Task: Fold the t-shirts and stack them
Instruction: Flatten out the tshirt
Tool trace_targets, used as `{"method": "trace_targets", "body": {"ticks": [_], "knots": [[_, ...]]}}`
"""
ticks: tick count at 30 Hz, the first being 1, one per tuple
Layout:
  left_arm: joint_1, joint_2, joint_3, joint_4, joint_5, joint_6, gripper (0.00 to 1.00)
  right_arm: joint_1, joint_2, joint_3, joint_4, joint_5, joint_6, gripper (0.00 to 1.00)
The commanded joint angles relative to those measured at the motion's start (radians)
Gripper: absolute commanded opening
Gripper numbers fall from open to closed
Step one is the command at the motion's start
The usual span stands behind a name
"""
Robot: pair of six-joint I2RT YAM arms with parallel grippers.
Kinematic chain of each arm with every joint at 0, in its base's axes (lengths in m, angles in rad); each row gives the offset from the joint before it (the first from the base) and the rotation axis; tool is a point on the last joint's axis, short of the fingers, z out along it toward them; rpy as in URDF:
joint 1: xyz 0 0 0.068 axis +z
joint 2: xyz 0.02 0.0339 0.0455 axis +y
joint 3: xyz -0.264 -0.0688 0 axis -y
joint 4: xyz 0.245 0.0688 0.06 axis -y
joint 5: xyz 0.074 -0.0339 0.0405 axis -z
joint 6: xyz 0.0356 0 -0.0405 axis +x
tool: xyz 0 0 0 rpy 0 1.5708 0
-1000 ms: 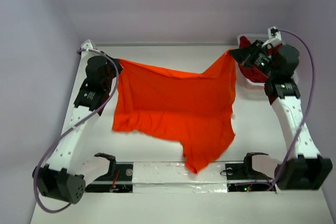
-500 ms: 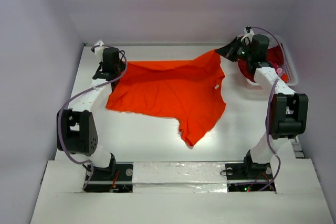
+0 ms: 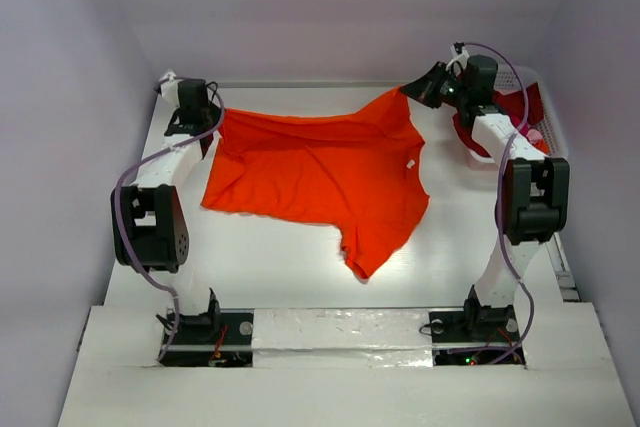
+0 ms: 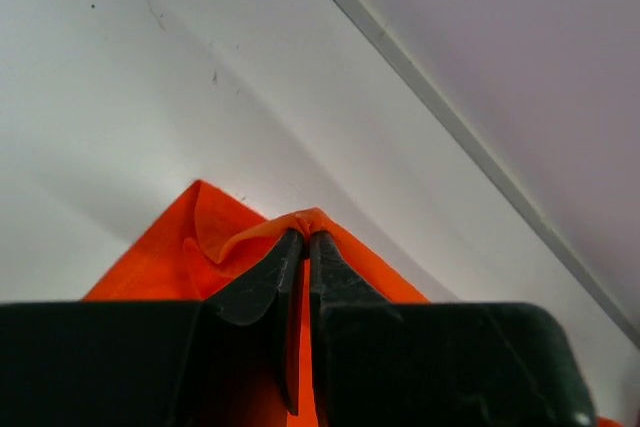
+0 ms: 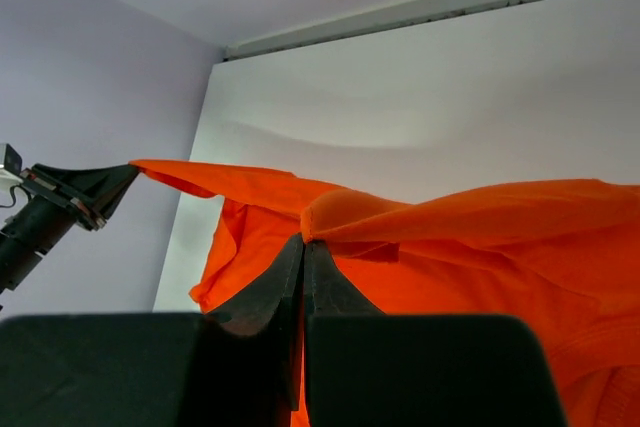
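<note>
A bright orange t-shirt [image 3: 320, 172] is stretched across the back half of the table between both arms, its lower part lying on the surface. My left gripper [image 3: 214, 119] at the back left is shut on one edge of the orange t-shirt [image 4: 240, 247]. Over at the back right, my right gripper [image 3: 408, 93] is shut on the opposite edge of the orange t-shirt [image 5: 450, 227], holding it slightly raised. A dark red t-shirt [image 3: 500, 127] and a bit of pink cloth [image 3: 533, 134] lie in the basket.
The white lattice basket [image 3: 553, 137] stands at the back right edge behind my right arm. The enclosure's walls rise close behind both grippers. A white strip [image 3: 340, 329] spans the near edge between the arm bases.
Both arms have swung back towards the rear wall, carrying the orange t-shirt away from the near edge. It has come down to rest largely on the table.
</note>
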Motion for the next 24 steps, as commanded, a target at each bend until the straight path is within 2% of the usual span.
{"method": "trace_targets", "body": {"ticks": [1,24], "knots": [[0.023,0.014,0.107,0.003,0.028,-0.022,0.00,0.005,-0.014,0.091,-0.006,0.023,-0.012,0.00],[0.065,0.317,0.463,-0.109,0.069,-0.009,0.00,0.005,0.119,0.242,-0.165,0.071,-0.037,0.00]]}}
